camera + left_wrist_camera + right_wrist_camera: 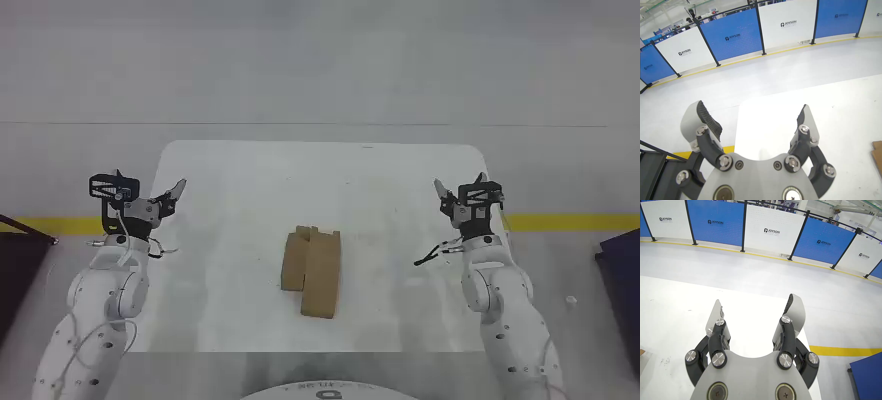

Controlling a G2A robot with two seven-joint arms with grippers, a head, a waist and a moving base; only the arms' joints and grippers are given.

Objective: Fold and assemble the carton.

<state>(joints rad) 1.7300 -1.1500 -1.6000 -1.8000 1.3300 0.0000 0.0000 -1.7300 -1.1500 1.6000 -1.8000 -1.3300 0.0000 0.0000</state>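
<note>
Flattened brown carton [312, 272] lies mid-table [400, 170], between the two grippers. It is inboard of each and a little back toward the robot from their fingertips. Its long axis runs front-to-back, approx. parallel to both forearms. Left gripper [751, 106] hovers at the table's left edge, fingers spread wide, holding nothing; right gripper [755, 298] at the right edge is likewise spread and empty. Neither arm is clearly nearer — both sit well apart from it. Carton is collapsed flat, w/ nothing in it.
</note>
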